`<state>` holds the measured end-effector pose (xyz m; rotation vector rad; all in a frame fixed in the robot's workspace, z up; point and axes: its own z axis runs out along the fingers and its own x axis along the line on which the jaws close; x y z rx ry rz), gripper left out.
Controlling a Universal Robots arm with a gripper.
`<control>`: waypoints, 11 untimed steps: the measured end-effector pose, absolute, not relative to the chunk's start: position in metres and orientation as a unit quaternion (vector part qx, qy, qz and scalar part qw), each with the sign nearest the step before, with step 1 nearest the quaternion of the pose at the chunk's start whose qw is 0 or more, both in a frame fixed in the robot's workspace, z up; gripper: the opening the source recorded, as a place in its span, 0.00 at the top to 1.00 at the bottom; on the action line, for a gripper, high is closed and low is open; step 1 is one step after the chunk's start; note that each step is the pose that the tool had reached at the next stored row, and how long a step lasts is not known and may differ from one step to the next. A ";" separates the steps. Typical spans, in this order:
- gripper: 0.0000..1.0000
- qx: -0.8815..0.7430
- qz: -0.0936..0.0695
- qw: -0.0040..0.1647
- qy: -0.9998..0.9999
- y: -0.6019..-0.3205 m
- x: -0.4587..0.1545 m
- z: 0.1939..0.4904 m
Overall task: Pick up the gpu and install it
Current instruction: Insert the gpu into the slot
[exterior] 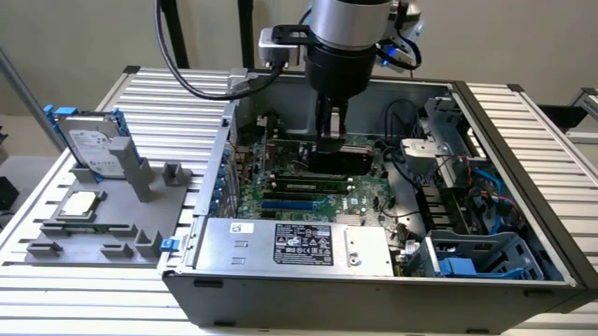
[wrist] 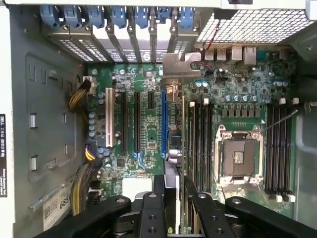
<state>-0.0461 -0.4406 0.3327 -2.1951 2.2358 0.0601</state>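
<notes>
Already the pick-up is done: the gripper is clamped on the gpu, its fingers pinching the card edge-on above the motherboard inside the computer case. From the wrist view, the card runs just beside the long blue slot, with its silver bracket toward the rear slot covers. Seating looks unfinished, I judge; whether the card's edge touches the slot I cannot tell

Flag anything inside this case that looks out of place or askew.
Nothing looks damaged or spilled. The gpu, upright in the gripper, appears just beside the blue slot rather than plainly in it. The CPU socket is bare.
</notes>
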 end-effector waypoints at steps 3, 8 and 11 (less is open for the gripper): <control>1.00 -0.702 0.019 0.004 0.712 -0.441 -0.056 0.327; 1.00 -0.702 0.017 0.006 0.712 -0.442 -0.081 0.318; 1.00 -0.702 0.016 0.007 0.712 -0.446 -0.084 0.312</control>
